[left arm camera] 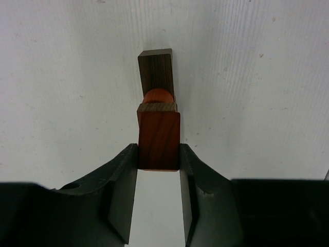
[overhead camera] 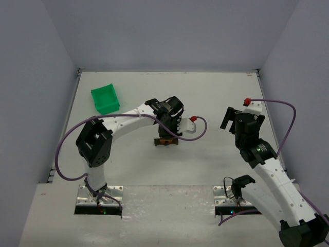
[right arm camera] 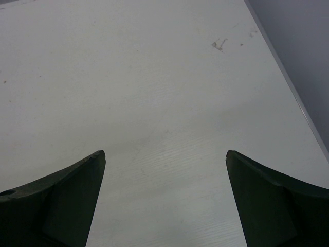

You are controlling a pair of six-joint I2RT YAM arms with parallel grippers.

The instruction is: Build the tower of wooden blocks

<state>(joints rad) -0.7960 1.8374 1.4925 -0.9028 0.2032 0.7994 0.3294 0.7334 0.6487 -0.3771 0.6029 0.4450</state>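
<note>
**Left fingers clamp the cube at the wood block tower; right fingers wide and empty**

The wood block tower (overhead camera: 166, 140) sits on the white tabletop (overhead camera: 205, 92), to the right of the green bin (overhead camera: 105, 99) and nearer the arm bases than the bin, well apart from it. The left arm (overhead camera: 128, 119) passes just right of the bin and bends down over the tower.

In the left wrist view, the left fingers (left arm camera: 123, 180) stand narrow, one on each side of a reddish-brown cube (left arm camera: 159, 140). Both inner faces touch the cube's sides, so it is held. Touching the cube's far edge is the end of a dark brown plank (left arm camera: 157, 107). Past that is a reddish-orange rounded piece (left arm camera: 158, 96), then a dark brown block (left arm camera: 156, 69) with its grain running lengthwise. All of these lie in one line with the cube. This view does not show which piece rests on which.

The right arm (overhead camera: 267, 164) is far to the right of the bin, on the far side of the tower from it. The right fingers (right arm camera: 67, 195) are spread wide, with only bare tabletop between them, and they touch nothing.
</note>
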